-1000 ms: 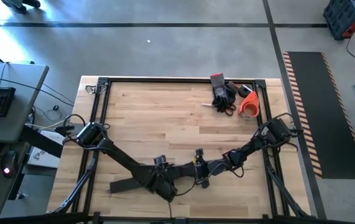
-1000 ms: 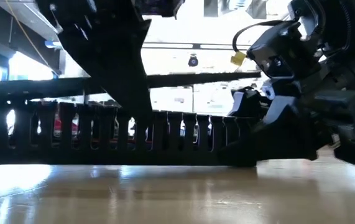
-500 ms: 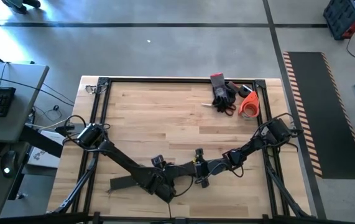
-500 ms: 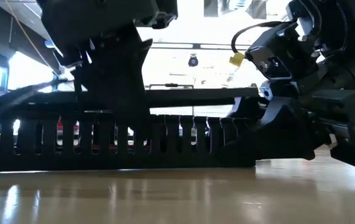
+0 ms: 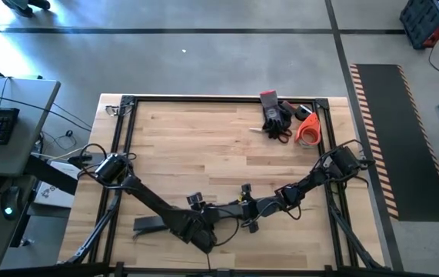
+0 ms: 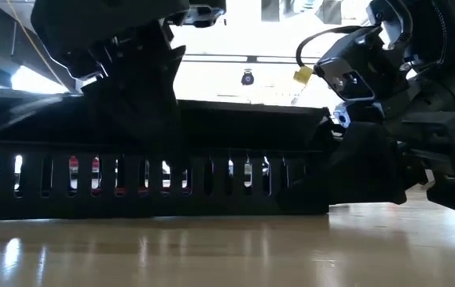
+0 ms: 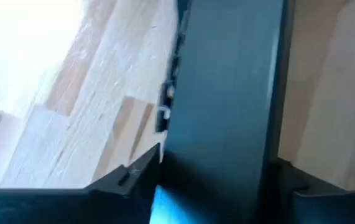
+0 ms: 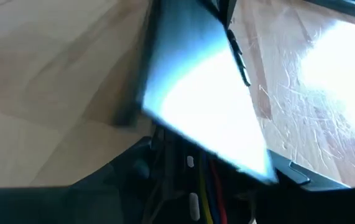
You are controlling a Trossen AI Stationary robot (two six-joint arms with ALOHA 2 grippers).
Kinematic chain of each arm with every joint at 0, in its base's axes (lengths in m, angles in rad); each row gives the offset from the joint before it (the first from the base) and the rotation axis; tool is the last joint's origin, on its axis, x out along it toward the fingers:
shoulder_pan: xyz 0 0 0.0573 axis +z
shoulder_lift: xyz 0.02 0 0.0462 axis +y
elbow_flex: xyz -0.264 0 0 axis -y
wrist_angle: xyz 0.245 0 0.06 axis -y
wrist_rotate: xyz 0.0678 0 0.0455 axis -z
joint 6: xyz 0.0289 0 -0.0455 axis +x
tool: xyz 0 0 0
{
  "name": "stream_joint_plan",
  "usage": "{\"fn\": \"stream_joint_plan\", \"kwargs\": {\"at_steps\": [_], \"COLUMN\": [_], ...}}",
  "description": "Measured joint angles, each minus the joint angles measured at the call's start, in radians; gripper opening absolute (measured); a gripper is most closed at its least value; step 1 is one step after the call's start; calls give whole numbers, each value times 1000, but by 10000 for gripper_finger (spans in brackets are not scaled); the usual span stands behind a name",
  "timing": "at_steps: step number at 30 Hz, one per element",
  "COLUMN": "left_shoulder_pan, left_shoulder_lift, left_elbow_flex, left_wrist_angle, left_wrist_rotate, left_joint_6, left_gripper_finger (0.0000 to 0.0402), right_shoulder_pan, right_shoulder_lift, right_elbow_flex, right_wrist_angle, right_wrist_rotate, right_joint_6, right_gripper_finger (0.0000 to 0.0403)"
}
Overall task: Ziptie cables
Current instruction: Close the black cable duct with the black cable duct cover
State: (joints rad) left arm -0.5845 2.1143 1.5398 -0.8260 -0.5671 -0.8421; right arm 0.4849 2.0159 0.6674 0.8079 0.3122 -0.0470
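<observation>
A long black bar with slotted sides (image 5: 154, 225) lies near the table's front edge, its slotted wall (image 6: 211, 191) facing the low view. My left gripper (image 5: 207, 223) stands over the bar's middle with a finger on each long side. My right gripper (image 5: 244, 209) comes from the table's right onto the bar's right end. Thin cables (image 8: 205, 186), yellow and red among them, show under that end in the right wrist view. Most of their length is hidden by the bar. My left gripper has the bar's flat top (image 7: 227, 93) between its two fingers (image 7: 130, 174), which lie on the two long edges. It comes slanting down from the table's left, across the bar. The bar rests on the table. My right gripper holds the bar's right end (image 8: 196, 124) between its two fingers (image 8: 292, 177), coming low from the table's right, along the bar. The glossy top hides the place of contact. The end stays down on the table.
Dark gloves (image 5: 275, 111), red-handled scissors (image 5: 282, 135) and an orange tape roll (image 5: 307, 129) lie at the far right corner. A black frame rail (image 5: 127, 154) runs round the table. The wooden top behind the bar is bare.
In the low view, the dark strip that stood above the slotted wall, with light between them, has come down and now sits close on it. My left gripper has sunk with it. In the high view the bar's left end has shifted slightly.
</observation>
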Motion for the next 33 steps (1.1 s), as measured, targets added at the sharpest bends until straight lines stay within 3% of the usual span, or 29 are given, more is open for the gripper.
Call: {"fn": "stream_joint_plan", "kwargs": {"at_steps": [19, 24, 29, 33], "left_shoulder_pan": [-15, -17, -18, -25], "left_shoulder_lift": [0, 0, 0, 0], "left_elbow_flex": [80, 99, 99, 99], "left_wrist_angle": [-178, -237, -235, -233], "left_wrist_rotate": [-55, -91, -93, -104], "left_joint_6": [-3, -3, 11, 34], "left_gripper_finger": [127, 90, 22, 8], "right_shoulder_pan": [2, 1, 1, 1], "right_shoulder_lift": [0, 0, 0, 1], "right_elbow_flex": [-1, -1, -1, -1], "right_wrist_angle": [-3, -3, -4, -6], "right_wrist_rotate": [56, 63, 82, 96], "right_joint_6": [4, 2, 2, 4], "right_gripper_finger": [196, 197, 198, 230]}}
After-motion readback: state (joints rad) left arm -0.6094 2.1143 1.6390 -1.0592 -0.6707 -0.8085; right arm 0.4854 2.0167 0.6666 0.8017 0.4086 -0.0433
